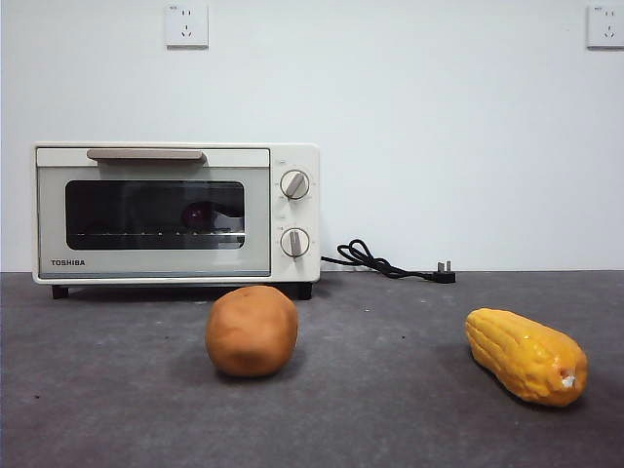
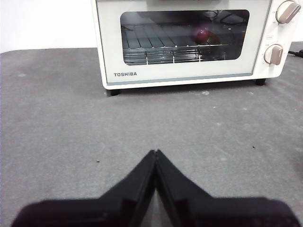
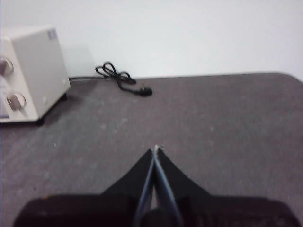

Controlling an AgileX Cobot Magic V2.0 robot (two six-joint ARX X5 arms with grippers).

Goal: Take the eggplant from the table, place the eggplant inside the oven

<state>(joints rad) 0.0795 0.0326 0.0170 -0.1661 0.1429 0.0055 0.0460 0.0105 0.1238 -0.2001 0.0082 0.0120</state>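
Behind dark oven [image 1: 175, 213] glass, glossy purple eggplant [image 1: 198, 215] rests on rack.

The eggplant [image 1: 200, 215], dark purple, lies on the wire rack inside the oven [image 1: 175, 213], seen dimly through the dark glass at left of centre in the front view. The cream oven's door is closed; it stands at the back of the grey desk [image 1: 390, 409], which fills the lower frame
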